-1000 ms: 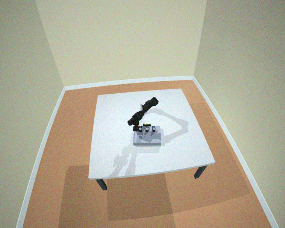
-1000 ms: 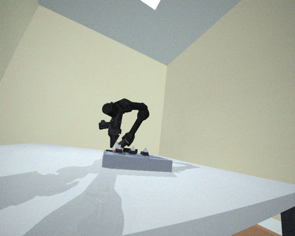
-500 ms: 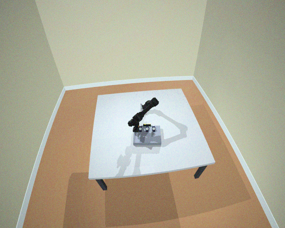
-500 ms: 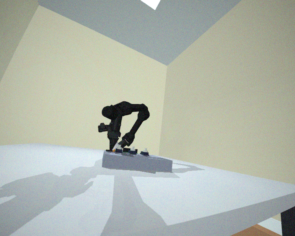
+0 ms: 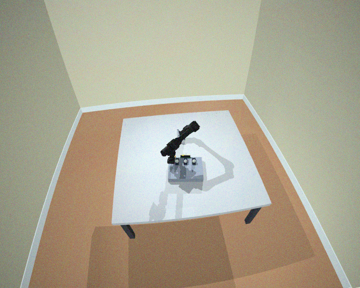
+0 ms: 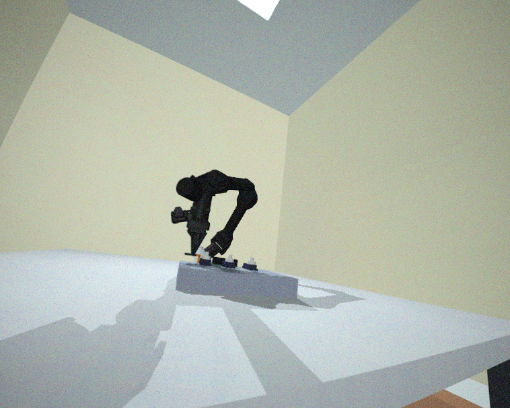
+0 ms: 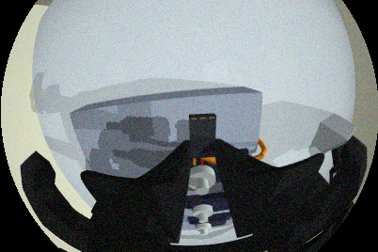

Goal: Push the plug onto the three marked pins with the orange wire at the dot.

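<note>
My gripper [image 5: 171, 161] [image 6: 194, 254] [image 7: 202, 144] is shut on the flat black plug [image 6: 188, 254] [image 7: 202, 128]. The plug's end with orange-marked holes faces away from the fingers in the wrist view. The exterior view shows it slightly above the holder's top. The orange wire [image 6: 198, 258] [image 7: 263, 149] bows out beside the fingers. The grey holder [image 5: 186, 178] [image 6: 233, 285] [image 7: 235, 106] lies below. The servo with the white horn [image 5: 177, 160] [image 7: 203, 179] nearest the gripper is at the holder's left in the top view. The separate pins cannot be made out.
Two more servos with white horns [image 5: 185, 160] [image 5: 194, 160] stand along the same holder edge. A black strip [image 5: 186, 156] with a yellow mark lies just behind them in the top view. The white table [image 5: 137, 198] [image 6: 378, 347] surrounds the holder.
</note>
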`<state>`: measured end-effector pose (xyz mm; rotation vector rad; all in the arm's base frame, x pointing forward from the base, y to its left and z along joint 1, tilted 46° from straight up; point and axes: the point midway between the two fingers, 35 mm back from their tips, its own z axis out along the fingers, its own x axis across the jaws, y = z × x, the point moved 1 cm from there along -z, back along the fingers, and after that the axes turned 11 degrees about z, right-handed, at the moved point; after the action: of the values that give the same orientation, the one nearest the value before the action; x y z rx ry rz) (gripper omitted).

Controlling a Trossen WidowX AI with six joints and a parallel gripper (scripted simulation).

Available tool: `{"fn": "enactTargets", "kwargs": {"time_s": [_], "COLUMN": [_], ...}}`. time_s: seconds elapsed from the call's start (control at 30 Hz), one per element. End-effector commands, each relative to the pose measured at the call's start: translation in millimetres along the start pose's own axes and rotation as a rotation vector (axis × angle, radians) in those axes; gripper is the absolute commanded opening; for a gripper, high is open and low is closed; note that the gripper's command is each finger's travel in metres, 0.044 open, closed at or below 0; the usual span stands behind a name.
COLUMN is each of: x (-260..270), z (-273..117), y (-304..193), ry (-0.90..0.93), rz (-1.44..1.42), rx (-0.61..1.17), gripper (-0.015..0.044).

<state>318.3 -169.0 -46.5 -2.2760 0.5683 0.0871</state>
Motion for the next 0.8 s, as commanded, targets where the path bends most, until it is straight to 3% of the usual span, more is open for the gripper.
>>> {"fn": "enactTargets", "kwargs": {"time_s": [0.0, 0.27, 0.77], "x": [0, -6, -51], "z": [-21, -36, -45], "y": [1, -2, -22], "ry": [0.003, 0.002, -0.002], "rz": [-0.005, -0.059, -0.545], "rx": [-0.008, -0.008, -0.007], "gripper": [0.0000, 0.0000, 0.0000]}}
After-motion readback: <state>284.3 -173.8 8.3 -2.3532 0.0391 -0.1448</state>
